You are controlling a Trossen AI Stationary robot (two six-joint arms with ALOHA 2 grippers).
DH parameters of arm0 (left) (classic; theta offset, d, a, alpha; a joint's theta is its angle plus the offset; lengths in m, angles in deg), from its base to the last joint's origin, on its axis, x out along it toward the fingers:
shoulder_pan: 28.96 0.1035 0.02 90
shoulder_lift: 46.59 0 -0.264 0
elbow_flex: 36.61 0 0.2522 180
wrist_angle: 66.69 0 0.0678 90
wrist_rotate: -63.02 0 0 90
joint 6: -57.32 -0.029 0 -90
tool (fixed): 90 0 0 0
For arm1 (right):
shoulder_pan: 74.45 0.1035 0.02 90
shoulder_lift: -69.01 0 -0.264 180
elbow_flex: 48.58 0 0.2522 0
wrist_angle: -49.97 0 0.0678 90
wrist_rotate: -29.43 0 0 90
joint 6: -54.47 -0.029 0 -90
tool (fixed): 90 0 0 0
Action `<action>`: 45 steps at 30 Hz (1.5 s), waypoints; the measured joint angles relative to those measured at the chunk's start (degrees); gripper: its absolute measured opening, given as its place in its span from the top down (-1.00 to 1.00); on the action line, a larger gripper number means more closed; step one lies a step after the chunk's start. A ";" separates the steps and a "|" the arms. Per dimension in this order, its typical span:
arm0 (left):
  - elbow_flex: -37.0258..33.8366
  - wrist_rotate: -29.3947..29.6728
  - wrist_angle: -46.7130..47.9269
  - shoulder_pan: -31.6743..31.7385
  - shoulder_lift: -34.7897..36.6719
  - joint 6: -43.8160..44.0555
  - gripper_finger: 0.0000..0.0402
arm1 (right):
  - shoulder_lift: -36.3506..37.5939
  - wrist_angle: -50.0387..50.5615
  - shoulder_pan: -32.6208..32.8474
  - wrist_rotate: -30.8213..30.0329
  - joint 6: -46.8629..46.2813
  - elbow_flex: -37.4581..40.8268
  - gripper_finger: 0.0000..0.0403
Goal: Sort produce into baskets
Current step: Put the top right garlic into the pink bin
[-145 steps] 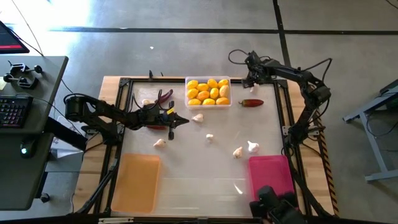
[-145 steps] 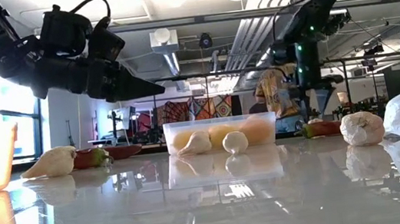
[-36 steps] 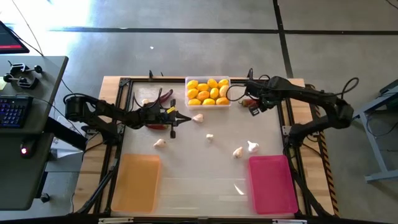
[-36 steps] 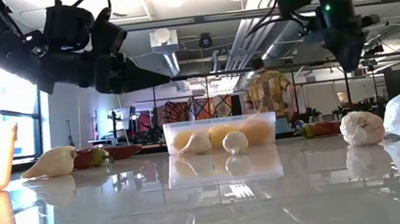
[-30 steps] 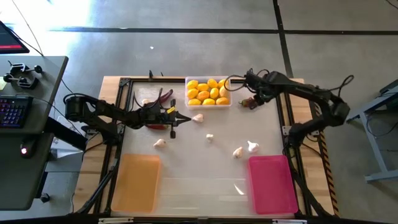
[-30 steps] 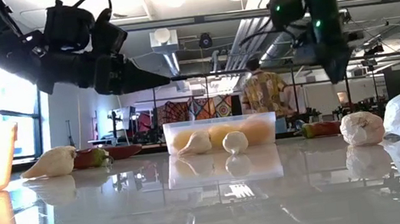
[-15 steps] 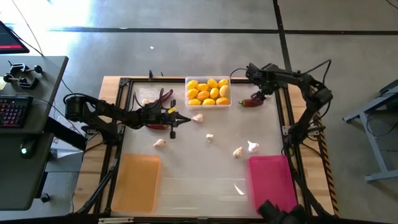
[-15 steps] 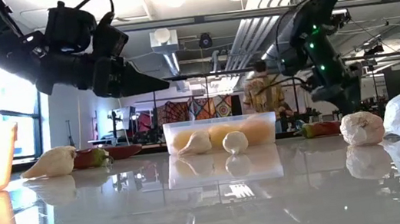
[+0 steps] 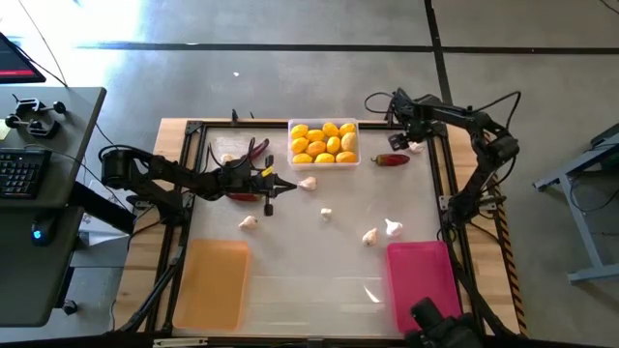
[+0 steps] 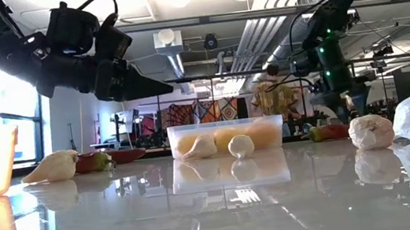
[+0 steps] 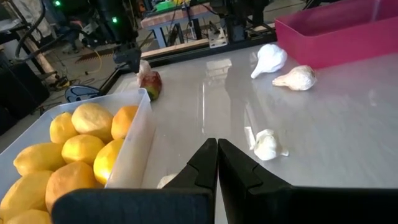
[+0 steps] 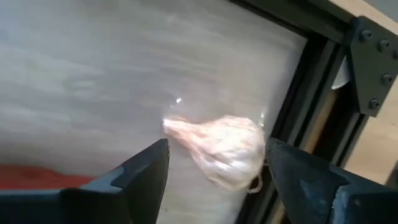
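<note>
Altogether three baskets (image 9: 423, 279), eleven lemons (image 9: 323, 142), seven garlic bulbs (image 9: 393, 228)

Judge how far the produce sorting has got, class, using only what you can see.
Done: the lemons fill the clear tray. In hand: the open right gripper hangs over a garlic bulb by the table's frame. Left: other garlic and chilies lie loose; the orange tray and pink tray hold nothing.
</note>
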 joint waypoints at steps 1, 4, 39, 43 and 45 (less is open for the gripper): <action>0.00 0.00 0.03 0.00 0.00 0.00 1.00 | 0.00 -0.51 0.04 0.08 -0.69 0.01 -0.27; 0.00 0.00 0.09 0.00 0.00 0.00 1.00 | 0.00 -0.83 -0.01 0.26 -1.97 0.02 -0.24; -0.02 0.00 0.70 0.00 0.00 -0.05 1.00 | -0.02 6.38 7.14 -6.94 36.12 -0.01 -0.17; -0.02 0.00 0.72 0.00 0.00 -0.07 1.00 | -0.13 4.36 7.14 -5.56 38.53 -0.01 -0.17; -0.02 0.00 0.73 -0.02 0.00 -0.07 1.00 | -0.87 3.99 7.12 -5.56 39.55 -0.01 -0.17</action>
